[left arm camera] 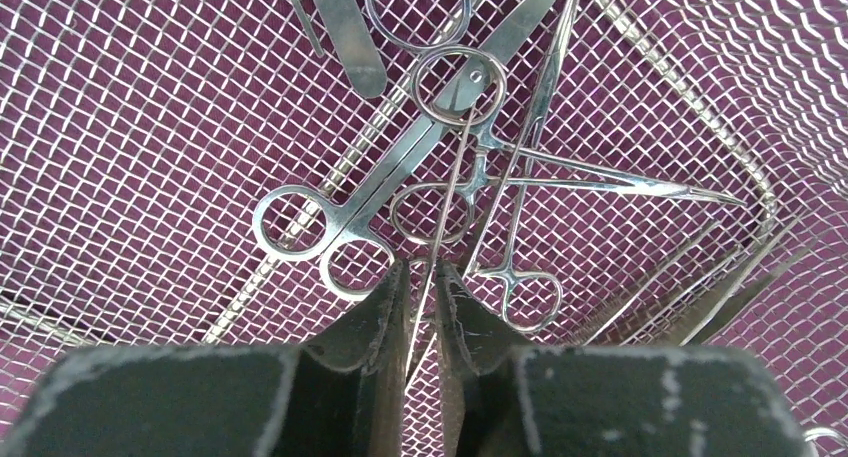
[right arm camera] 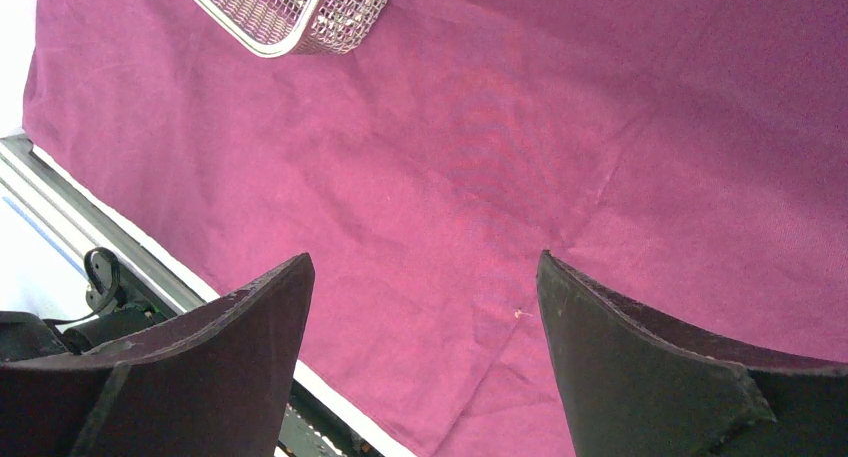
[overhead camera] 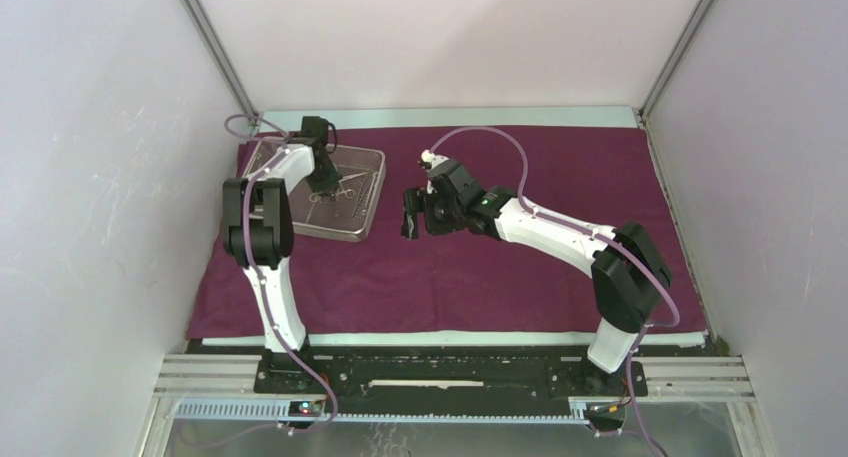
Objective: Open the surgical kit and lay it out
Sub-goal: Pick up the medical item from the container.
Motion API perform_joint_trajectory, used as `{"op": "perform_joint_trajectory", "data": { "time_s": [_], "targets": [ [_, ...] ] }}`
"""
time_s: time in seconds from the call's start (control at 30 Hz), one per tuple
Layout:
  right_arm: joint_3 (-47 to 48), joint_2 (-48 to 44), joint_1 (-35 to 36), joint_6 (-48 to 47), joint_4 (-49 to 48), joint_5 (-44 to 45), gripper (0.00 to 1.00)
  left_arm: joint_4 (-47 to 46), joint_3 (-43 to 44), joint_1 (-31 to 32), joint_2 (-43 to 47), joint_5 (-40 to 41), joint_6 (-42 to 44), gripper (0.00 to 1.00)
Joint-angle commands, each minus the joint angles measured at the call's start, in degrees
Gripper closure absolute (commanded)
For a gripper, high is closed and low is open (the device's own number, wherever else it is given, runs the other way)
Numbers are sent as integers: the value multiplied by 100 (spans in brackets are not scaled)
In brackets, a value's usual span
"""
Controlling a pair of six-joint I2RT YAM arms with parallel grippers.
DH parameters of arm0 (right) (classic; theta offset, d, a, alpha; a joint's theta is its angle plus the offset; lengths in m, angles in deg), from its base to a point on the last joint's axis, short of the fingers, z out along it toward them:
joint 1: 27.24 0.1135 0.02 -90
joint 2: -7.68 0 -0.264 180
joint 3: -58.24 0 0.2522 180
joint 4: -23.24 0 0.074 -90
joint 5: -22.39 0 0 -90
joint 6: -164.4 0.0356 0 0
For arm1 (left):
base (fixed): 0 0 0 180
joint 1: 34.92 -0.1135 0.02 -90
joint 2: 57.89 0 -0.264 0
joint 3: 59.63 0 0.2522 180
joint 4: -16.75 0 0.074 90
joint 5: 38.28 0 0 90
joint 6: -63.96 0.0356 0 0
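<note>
Forceps point(left arm camera: 455, 167) lies tangled in tray point(left arm camera: 150, 127); left gripper point(left arm camera: 425, 277) narrow astride its shank, contact unclear. Wants full closure, slow straight lift. Right gripper point(right arm camera: 422, 262) wide, empty.

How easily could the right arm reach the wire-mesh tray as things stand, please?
Probably yes: the right arm hovers, jaws open, over bare cloth beside the tray, nothing between; though the left arm is down inside it.

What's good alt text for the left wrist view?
The left gripper, its dark fingers nearly together, straddles the thin shank of a ring-handled steel instrument in the wire-mesh tray. Scissors and other slim steel instruments lie crossed over one another on the mesh; whether the fingers already pinch is unclear.
</note>
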State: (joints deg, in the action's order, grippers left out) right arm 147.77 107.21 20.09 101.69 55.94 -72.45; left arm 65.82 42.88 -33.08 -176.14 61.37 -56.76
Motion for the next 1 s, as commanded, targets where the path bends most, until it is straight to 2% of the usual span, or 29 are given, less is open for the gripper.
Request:
{"op": "perform_joint_trajectory", "data": {
  "time_s": [0.0, 0.3, 0.53, 0.97],
  "targets": [
    [-62, -176, -11, -102, -141, 36, 9, 57, 330, -44, -102, -42, -222, 81],
    [-84, -230, -40, -100, -131, 31, 9, 242, 736, -44, -373, -231, -468, 87],
    [-153, -283, -100, -96, -130, 19, 9, 256, 799, -53, -425, -238, -461, 100],
    [-142, -749, -302, -185, -41, 23, 9, 633, 1230, -53, 87, 249, 124, 100]
  ]
}}
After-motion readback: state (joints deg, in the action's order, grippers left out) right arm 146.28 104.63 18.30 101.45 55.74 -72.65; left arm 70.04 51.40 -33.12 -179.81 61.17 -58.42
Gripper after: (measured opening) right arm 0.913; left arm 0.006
